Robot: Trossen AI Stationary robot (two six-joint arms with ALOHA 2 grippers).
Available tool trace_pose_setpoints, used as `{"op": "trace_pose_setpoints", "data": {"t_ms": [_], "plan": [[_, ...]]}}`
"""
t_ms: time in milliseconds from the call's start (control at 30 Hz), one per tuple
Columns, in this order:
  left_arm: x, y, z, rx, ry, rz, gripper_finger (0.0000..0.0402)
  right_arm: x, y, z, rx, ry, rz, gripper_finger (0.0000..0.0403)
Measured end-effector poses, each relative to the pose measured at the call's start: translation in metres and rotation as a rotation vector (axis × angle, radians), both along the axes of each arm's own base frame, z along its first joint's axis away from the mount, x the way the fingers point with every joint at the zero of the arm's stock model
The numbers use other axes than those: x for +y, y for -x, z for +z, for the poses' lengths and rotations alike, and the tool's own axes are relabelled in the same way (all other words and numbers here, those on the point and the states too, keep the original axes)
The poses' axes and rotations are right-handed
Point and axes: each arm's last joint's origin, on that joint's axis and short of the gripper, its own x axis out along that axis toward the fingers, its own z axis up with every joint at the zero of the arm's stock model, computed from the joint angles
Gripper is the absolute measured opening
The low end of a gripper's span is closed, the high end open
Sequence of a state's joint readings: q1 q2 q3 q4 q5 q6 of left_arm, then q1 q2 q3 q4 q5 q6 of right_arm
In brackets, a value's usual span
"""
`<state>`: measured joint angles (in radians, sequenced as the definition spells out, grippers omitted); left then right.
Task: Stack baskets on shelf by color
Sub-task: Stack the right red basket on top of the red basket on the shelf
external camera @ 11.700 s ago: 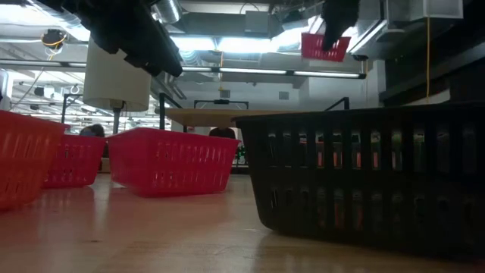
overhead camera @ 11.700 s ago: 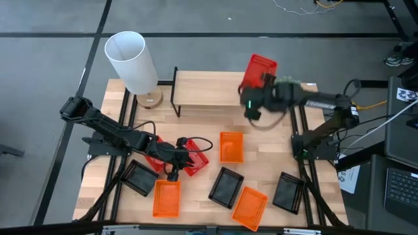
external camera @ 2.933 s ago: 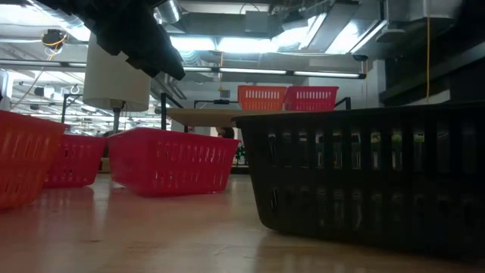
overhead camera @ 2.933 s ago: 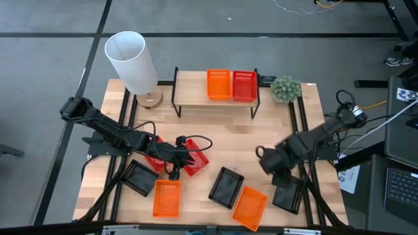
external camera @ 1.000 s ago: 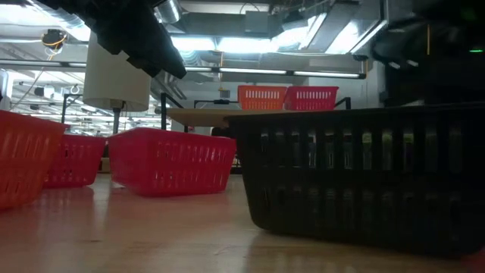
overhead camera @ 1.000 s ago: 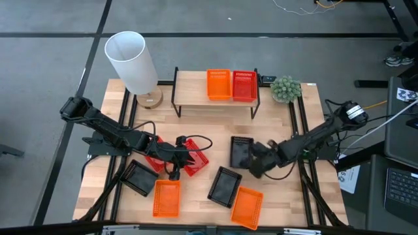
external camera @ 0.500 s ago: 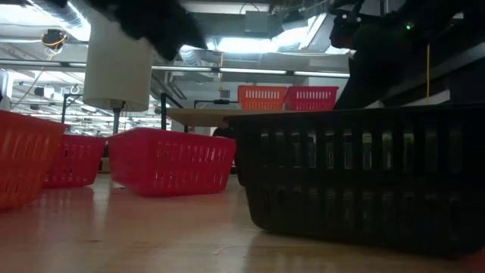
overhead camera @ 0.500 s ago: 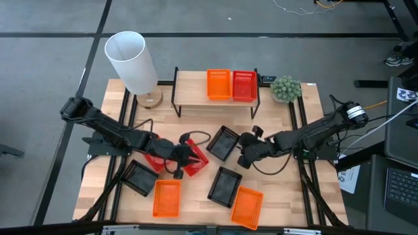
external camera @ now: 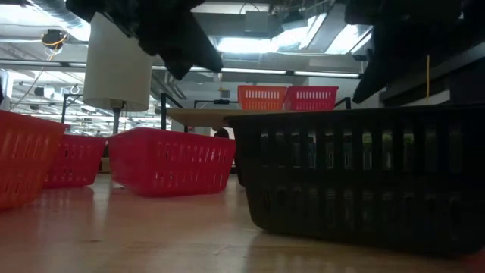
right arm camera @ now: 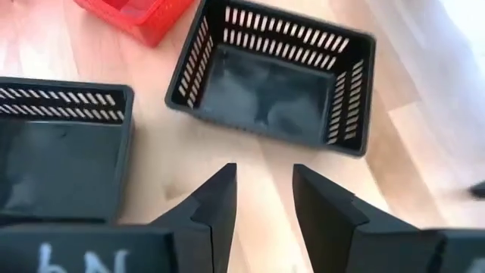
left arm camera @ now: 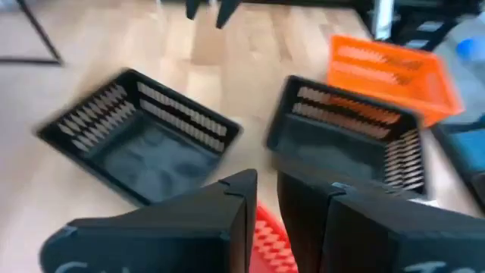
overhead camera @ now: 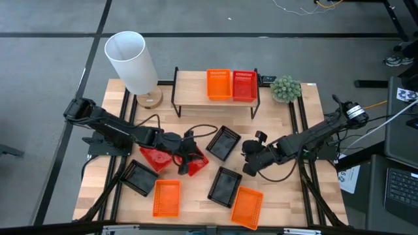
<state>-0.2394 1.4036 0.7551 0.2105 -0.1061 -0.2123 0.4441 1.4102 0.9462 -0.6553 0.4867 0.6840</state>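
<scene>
On the shelf (overhead camera: pixel 196 91), an orange basket (overhead camera: pixel 219 85) and a red basket (overhead camera: pixel 244 85) start colour piles; mid-table, the empty, narrowly parted right gripper (overhead camera: pixel 250 158) faces a black basket (overhead camera: pixel 222 142), while the left gripper (overhead camera: pixel 186 155) hovers over a red one (overhead camera: pixel 196 163).

- A tall white tube (overhead camera: pixel 130 60) stands upright on a small round wooden base (overhead camera: pixel 149 99), at the far left corner of the wooden worktop (overhead camera: pixel 274 127).
- A small green plant (overhead camera: pixel 285 88) sits near the far right corner of the worktop.
- The floor (overhead camera: pixel 196 26) around the worktop is grey.
- A laptop (overhead camera: pixel 400 185) shows at the right edge, well apart from the worktop.
- In the low view, long ceiling lights (external camera: pixel 258 44) shine in the room behind.
</scene>
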Motion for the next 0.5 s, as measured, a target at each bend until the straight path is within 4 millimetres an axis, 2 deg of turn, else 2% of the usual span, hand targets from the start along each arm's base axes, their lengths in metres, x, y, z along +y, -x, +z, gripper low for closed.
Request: {"op": "trace_pose_setpoints", "data": {"t_ms": [133, 267, 367, 433, 500], "plan": [[-0.012, 0.005, -0.003, 0.049, 0.08, -0.027, 0.0047, 0.006, 0.0, 0.0, -0.014, 0.007, 0.052, 0.0129], [-0.016, 0.013, 0.002, 0.063, 0.03, -0.053, 0.0047, 0.019, -0.019, 0.002, -0.12, -0.014, 0.242, 0.0129], [-0.021, 0.018, 0.008, 0.056, 0.066, -0.059, 0.0047, 0.023, -0.033, 0.003, -0.2, -0.009, 0.367, 0.0129], [-0.025, 0.019, 0.007, 0.077, 0.136, -0.045, 0.0047, 0.02, -0.035, 0.004, -0.205, 0.009, 0.378, 0.0129], [-0.026, 0.016, -0.004, 0.143, 0.196, -0.019, 0.0047, 0.017, -0.036, 0.007, -0.195, 0.027, 0.346, 0.0129]]}}
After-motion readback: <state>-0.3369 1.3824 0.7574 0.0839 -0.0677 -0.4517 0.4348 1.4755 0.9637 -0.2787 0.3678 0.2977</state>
